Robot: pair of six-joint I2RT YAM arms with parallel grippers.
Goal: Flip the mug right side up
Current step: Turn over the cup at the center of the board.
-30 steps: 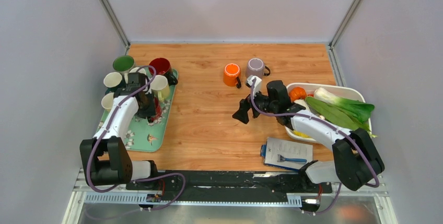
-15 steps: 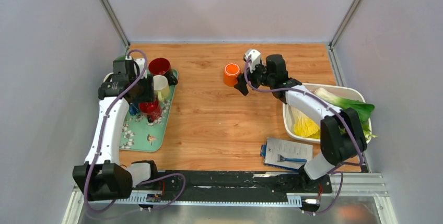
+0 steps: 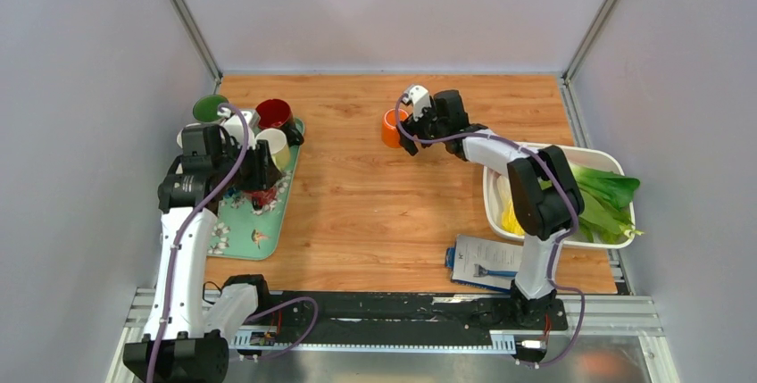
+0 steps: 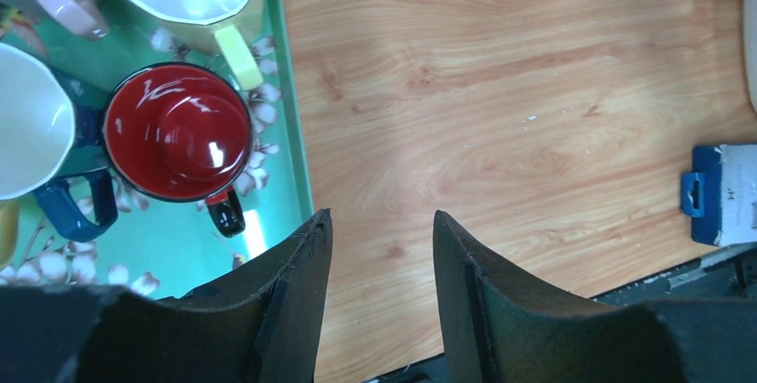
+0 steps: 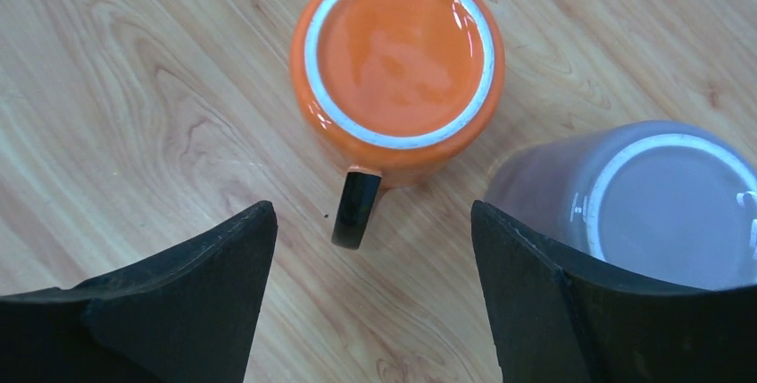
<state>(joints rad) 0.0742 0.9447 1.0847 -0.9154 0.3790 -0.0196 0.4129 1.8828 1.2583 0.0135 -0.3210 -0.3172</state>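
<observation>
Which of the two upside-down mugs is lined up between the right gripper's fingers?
The orange ceramic mug with the black handle, which points into the gap of the right gripper. The grey mug stands beside one finger.

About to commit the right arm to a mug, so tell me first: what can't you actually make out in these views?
- Grey mug: top view, hidden under the right arm; right wrist view, cut by the right edge and the jaws; handle unseen.
- Orange mug: top view, partly covered by that arm.
- Blue-handled mug: left wrist view, cut by the left edge.
- Green tray: top view, left arm covers several mugs.
</observation>
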